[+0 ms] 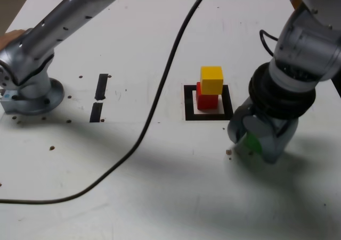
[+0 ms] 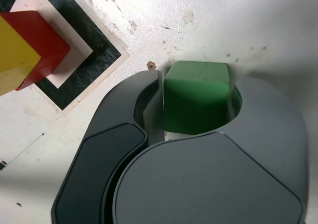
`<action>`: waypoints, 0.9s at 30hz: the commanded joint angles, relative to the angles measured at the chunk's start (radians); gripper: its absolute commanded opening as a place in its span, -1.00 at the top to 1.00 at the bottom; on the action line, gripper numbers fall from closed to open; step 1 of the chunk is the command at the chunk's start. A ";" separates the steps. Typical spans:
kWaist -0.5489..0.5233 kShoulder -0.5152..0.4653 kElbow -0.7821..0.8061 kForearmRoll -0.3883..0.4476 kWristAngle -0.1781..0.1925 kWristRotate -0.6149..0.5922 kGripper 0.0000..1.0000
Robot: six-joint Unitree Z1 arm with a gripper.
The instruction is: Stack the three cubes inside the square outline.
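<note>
Exterior view: the square outline of black tape is lying on the white table and is serving here as the landmark. Inside it, the red cube is sitting on the white centre, and the yellow cube is resting on top of the red one, turned slightly out of line with it. Toward the exterior view's right of the outline and nearer the camera, the gripper is reaching down to the table, with the green cube showing between its dark grey shells. Well away from the outline on the exterior view's left, two short black tape strips are lying end to end, and beyond them the arm's silver base is standing on the table. A black cable is hanging over the table between the strips and the outline.

Wrist view: the green cube is sitting between the jaws of the gripper, which are closing in on two opposite sides of it; one side appears to be touching already, though a firm clamp cannot be confirmed from this angle. The cube is lying outside the square outline, just beside one corner of it, apparently still on the table. The red cube and yellow cube are showing within the outline.
</note>
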 commanded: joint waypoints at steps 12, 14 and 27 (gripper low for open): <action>0.033 -0.281 0.006 0.118 0.011 -0.152 0.77; 0.049 -0.346 0.026 0.121 0.006 -0.183 0.77; 0.210 -0.488 0.304 0.120 -0.017 -0.347 0.77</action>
